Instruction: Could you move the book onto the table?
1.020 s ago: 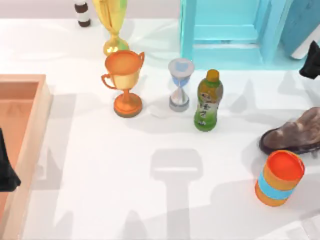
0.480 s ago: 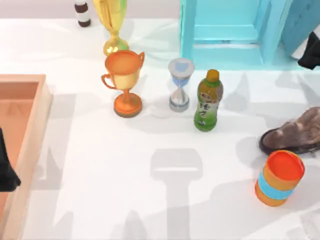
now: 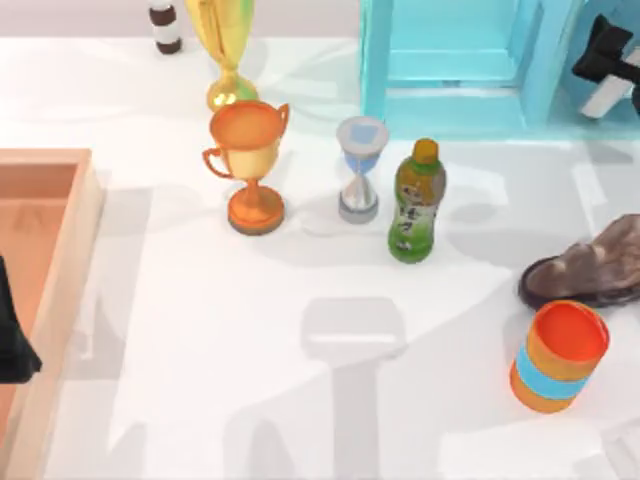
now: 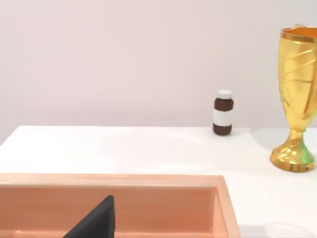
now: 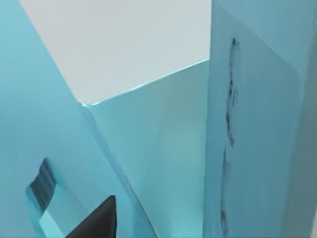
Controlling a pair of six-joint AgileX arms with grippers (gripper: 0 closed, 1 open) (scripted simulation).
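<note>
White desk (image 3: 300,400), glossy, well stocked.

- Shelf (image 3: 450,60): cyan, at 1 o'clock of the desk.
- Book (image 3: 583,35): dusty teal, at the shelf's right end, about 2 o'clock. It is off the desk surface and stands on edge rather than lying flat. Its long axis appears close to upright, with the white page edge toward 6 o'clock. The scuffed teal panel (image 5: 247,124) in the right wrist view is probably its cover.
- Right gripper (image 3: 610,55): up against the book at 2 o'clock; spread or pressed together cannot be told.
- Left gripper (image 3: 15,340): parked over the tray (image 3: 60,300) at 9 o'clock; state cannot be told.
- Bottle (image 3: 417,205), shoe (image 3: 590,270), cup (image 3: 562,355): on the desk between 2 and 4 o'clock.

Step in hand, as judged: approach and grasp at the shelf. The next move calls for a firm pinch across the cover, then a withdrawal toward 6 o'clock that clears the shelf post. The book should go down flat on open desk near the centre, clear of the bottle and shoe.
</note>
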